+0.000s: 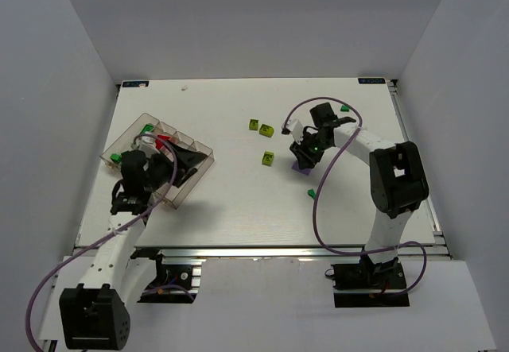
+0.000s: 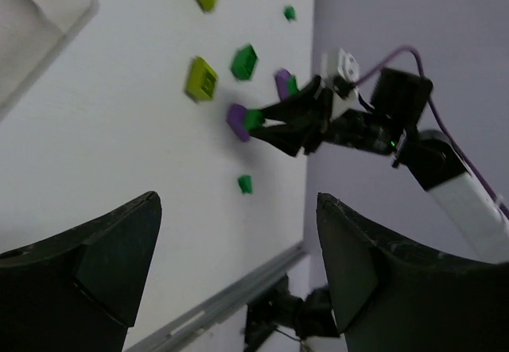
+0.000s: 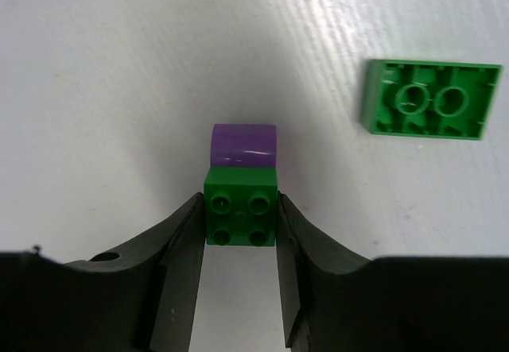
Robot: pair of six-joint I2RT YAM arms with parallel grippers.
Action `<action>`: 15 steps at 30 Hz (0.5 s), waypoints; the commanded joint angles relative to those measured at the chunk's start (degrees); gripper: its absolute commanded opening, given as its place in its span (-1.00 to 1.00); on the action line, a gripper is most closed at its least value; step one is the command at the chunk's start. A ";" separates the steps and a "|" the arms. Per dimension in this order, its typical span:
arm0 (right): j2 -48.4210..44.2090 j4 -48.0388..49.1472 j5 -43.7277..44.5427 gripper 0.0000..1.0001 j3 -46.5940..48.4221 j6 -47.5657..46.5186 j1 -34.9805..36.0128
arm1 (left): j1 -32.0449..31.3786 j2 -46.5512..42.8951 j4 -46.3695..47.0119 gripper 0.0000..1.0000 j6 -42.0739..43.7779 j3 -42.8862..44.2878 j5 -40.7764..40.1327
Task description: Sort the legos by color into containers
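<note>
My right gripper (image 3: 240,218) is shut on a small green four-stud brick (image 3: 241,209) low over the table. A purple brick (image 3: 243,145) lies against that brick's far side. In the top view the right gripper (image 1: 305,155) is at mid right, with the purple brick (image 1: 301,166) by it. The clear divided tray (image 1: 127,135) sits at the left and holds a red brick (image 1: 165,141) and a green brick (image 1: 115,158). My left gripper (image 1: 187,161) hovers over the tray's right part. In its own view it (image 2: 238,201) is open and empty.
Yellow-green bricks (image 1: 254,124) (image 1: 266,131) (image 1: 269,157) lie mid table. Small green bricks lie nearer me (image 1: 312,193) and at the far right (image 1: 344,108). An upturned flat green brick (image 3: 430,99) lies right of my right gripper. The tray's corner (image 2: 48,10) shows in the left wrist view.
</note>
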 commanded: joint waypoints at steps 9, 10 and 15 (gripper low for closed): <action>-10.54 -10.05 -44.67 -1.00 8.36 12.38 -3.37 | -20.18 9.38 32.05 0.86 -14.99 -1.57 -5.07; -11.41 -6.65 -49.39 -1.00 7.92 15.45 -3.37 | -20.79 10.35 32.32 0.86 -13.68 0.26 -5.25; -13.53 12.07 -58.57 -1.00 2.48 44.09 -3.46 | -23.87 14.75 35.05 0.86 -9.72 5.02 -4.72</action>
